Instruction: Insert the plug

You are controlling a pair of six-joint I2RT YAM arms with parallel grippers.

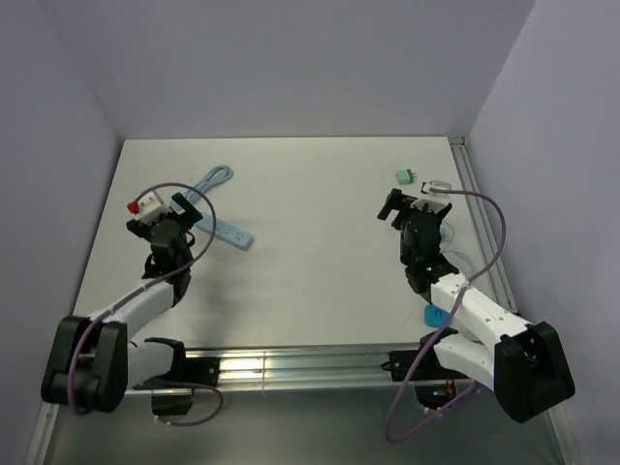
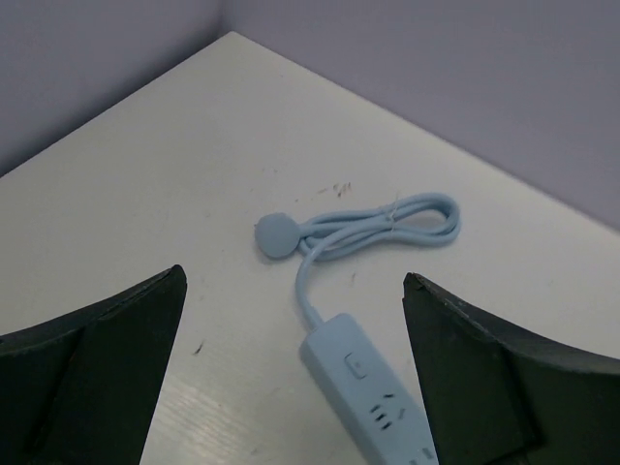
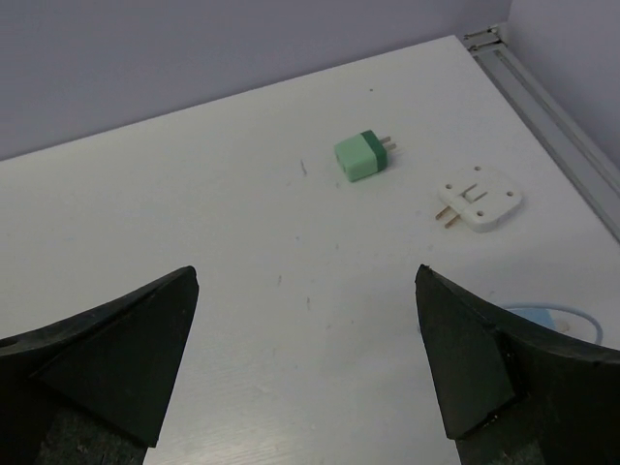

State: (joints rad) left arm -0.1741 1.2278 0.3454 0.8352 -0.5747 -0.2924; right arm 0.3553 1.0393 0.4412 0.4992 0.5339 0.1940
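Jaws both released, blue pwr strip (image 2: 373,397) ahead of L, green plug (image 3: 360,155) near white adapter (image 3: 480,201) ahead of R

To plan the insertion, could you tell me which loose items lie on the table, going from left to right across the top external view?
blue power strip → green plug → white plug adapter

Left gripper (image 2: 294,281), right gripper (image 3: 306,276): jaws apart
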